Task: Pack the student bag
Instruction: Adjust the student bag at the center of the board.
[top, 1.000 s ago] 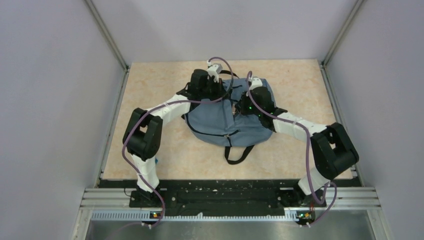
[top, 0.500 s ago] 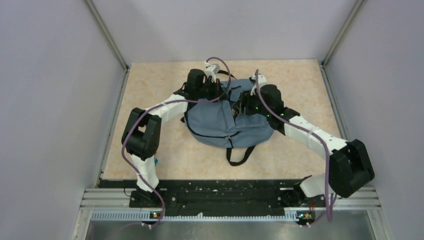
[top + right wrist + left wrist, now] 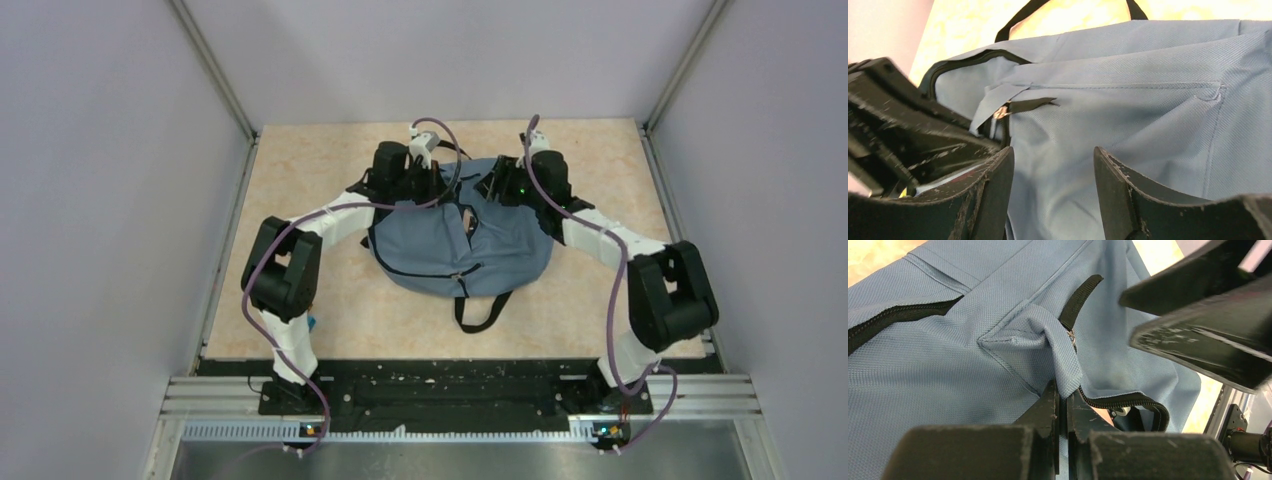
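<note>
letting go, the right gripper [image 3: 1052,160] now hovers with its jaws spread and nothing between them, having moved a little way over the student bag [image 3: 460,250] toward its far edge. the left gripper [image 3: 1063,395] stays clenched on a fold of blue fabric beside the black zipper [image 3: 1128,401]. the bag lies slumped at the centre of the table [image 3: 330,170], between both arms. the right arm looks ready to take a fresh hold on the opening's other edge.
</note>
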Robot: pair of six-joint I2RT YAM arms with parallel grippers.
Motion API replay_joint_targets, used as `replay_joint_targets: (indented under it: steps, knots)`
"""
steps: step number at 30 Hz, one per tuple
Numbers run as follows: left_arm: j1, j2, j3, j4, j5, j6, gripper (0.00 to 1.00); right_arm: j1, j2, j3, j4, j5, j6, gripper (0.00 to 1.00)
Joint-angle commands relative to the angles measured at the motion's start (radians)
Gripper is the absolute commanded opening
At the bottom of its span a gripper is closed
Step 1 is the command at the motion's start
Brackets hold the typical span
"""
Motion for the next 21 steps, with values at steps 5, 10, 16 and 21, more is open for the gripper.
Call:
replay_joint_targets:
  steps: [5, 10, 16, 21]
  knots:
    - [-0.009, -0.07, -0.027, 0.046, 0.052, 0.012, 0.0, -0.013, 0.138, 0.114, 0.181, -0.03, 0.147, 0.58]
    - [-0.009, -0.068, -0.029, 0.051, 0.054, 0.009, 0.0, -0.013, 0.179, 0.133, 0.192, -0.039, 0.163, 0.57]
    - [-0.009, -0.065, -0.028, 0.054, 0.054, 0.009, 0.0, -0.013, 0.214, 0.162, 0.195, -0.069, 0.175, 0.45]
    - [-0.009, -0.06, -0.029, 0.058, 0.056, 0.009, 0.0, -0.013, 0.238, 0.191, 0.181, -0.084, 0.171, 0.32]
